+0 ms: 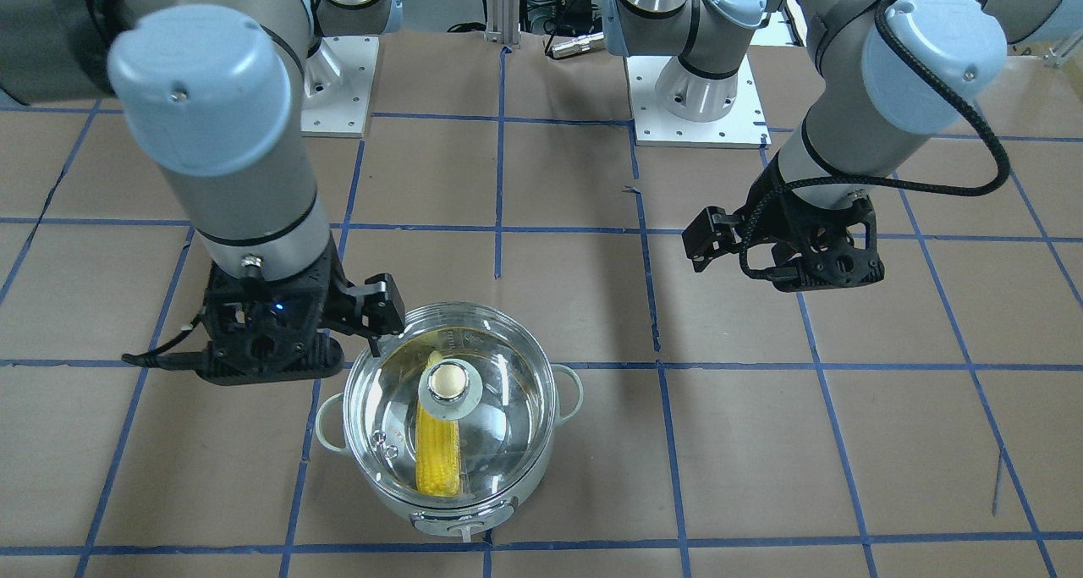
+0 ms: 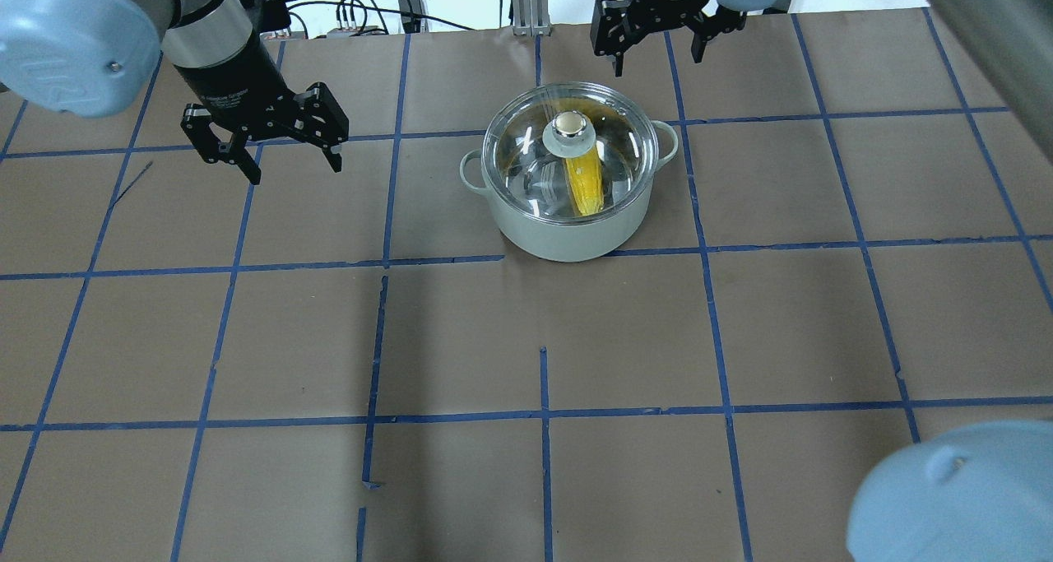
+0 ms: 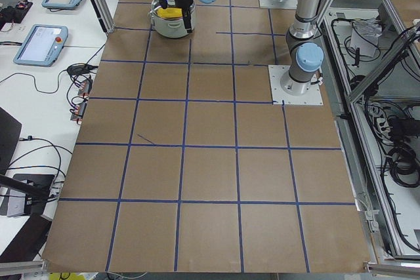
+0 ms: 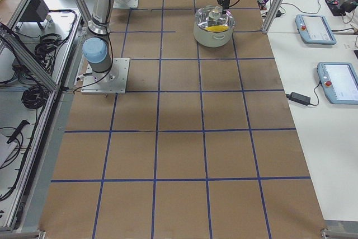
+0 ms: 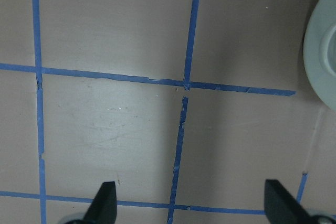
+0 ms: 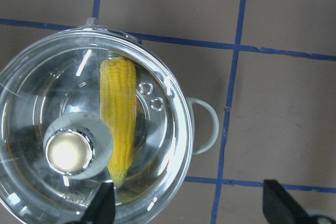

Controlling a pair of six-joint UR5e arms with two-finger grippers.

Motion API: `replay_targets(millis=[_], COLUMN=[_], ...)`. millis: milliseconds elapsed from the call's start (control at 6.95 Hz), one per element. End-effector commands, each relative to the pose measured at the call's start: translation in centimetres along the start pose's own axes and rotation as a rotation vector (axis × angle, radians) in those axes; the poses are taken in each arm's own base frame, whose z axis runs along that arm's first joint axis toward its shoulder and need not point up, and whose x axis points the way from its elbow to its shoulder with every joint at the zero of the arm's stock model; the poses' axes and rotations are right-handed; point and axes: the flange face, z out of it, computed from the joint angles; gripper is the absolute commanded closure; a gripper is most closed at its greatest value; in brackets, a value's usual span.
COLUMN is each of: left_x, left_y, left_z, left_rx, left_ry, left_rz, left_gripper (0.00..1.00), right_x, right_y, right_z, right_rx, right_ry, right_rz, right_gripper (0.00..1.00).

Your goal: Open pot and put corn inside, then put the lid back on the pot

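The pale mint-green pot (image 2: 568,234) stands on the table with the clear glass lid (image 2: 619,138) seated on it, shiny knob (image 2: 569,126) on top. The yellow corn (image 2: 586,185) lies inside, seen through the glass. It also shows in the front view (image 1: 438,455) and the right wrist view (image 6: 119,103). My right gripper (image 2: 658,62) is open and empty, hovering high above the pot's rim, apart from the lid. My left gripper (image 2: 294,169) is open and empty above bare table, well to the pot's left. The left wrist view shows only the pot's edge (image 5: 321,40).
The brown table is marked with a blue tape grid (image 2: 543,414). The two arm base plates (image 1: 698,104) are bolted at the robot's side. Tablets (image 4: 335,82) and cables lie on the side tables beyond the far edge.
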Motion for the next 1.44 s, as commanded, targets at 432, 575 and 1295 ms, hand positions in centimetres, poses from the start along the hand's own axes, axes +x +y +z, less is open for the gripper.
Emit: replay_targets(millis=[432, 575, 1295], left_x=[-0.1, -0.1, -0.6], left_y=[0.2, 0.1, 0.2], left_z=[0.0, 0.0, 0.0], left_rx=[-0.002, 0.000, -0.004], left_ry=[-0.005, -0.003, -0.057], left_rz=[0.016, 0.023, 0.019], left_gripper=[0.00, 0.00, 0.00], right_x=[8.2, 7.9, 7.8], right_y=[11.9, 12.7, 14.5], right_z=[-1.9, -1.6, -4.4], right_rx=[-0.046, -0.057, -0.012], right_ry=[-0.069, -0.058, -0.013], right_rz=[0.059, 0.053, 0.060], right_gripper=[0.00, 0.00, 0.00])
